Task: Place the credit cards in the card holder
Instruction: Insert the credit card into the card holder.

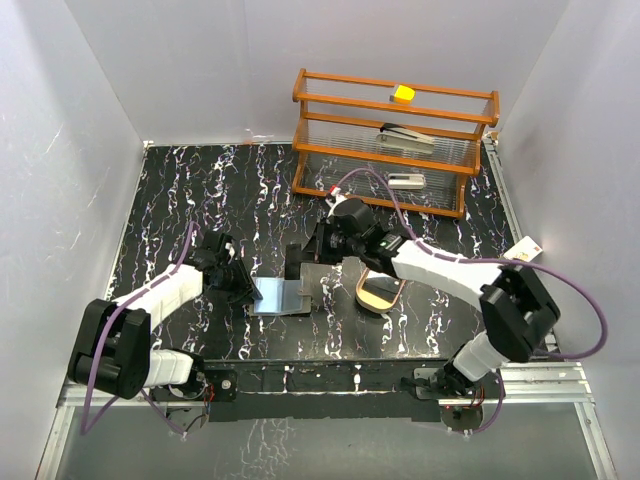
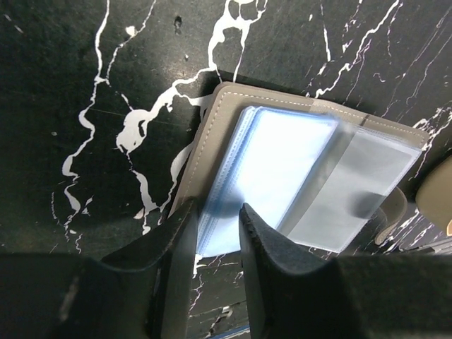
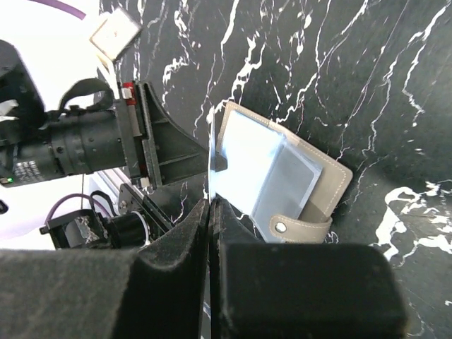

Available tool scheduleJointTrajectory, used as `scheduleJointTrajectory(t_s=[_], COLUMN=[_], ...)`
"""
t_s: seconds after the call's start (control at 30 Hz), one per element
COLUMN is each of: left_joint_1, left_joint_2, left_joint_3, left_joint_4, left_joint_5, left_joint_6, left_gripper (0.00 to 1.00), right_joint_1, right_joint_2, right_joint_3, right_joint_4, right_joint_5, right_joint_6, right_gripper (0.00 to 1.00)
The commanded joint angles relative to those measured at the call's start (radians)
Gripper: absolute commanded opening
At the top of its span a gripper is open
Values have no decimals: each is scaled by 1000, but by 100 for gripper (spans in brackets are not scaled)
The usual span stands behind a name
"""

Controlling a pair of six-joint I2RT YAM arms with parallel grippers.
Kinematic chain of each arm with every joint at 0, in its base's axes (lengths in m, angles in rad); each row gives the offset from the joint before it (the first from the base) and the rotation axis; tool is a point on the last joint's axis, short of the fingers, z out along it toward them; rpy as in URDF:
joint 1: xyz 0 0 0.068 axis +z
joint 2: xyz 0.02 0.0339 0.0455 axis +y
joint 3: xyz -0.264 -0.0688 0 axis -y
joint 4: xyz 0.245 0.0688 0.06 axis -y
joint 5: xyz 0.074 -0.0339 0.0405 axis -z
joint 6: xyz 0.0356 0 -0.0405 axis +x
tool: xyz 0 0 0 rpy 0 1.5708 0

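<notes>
Right tool [image 3: 210,206] pinches a credit card [image 3: 211,152] edge-on, card holder [image 3: 340,176] just beyond its tips; left tool [image 2: 217,209], narrow, sits at its edge; next, sleeve alignment.

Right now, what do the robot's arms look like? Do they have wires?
Both arms have white tube-shaped middle parts and chunky black joints: the left arm and the right arm. A purple cable loops along each one. The right arm carries a small white tag. Each arm ends in two wide black fingers with a fuzzy-looking surface.
</notes>
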State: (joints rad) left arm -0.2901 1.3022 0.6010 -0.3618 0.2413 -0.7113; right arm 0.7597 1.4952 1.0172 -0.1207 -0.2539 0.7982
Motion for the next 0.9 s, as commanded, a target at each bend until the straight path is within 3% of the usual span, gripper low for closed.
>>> scheduleJointTrajectory(t_s=[0.0, 0.2, 0.87], left_joint_1=[3, 2, 3], left_joint_2=[2, -7, 33], left_joint_3=[-34, -66, -63], left_joint_4=[48, 96, 89], left_joint_5=[71, 133, 127], left_joint_6=[-20, -50, -21], left_gripper=[27, 27, 23], right_joint_1=[29, 39, 30], right_joint_2=[74, 172, 298], right_joint_3=[1, -1, -35], right_joint_4=[119, 104, 119], right_joint_5=[-39, -37, -100], right_joint_6=[95, 70, 17], right_gripper=[0, 0, 0])
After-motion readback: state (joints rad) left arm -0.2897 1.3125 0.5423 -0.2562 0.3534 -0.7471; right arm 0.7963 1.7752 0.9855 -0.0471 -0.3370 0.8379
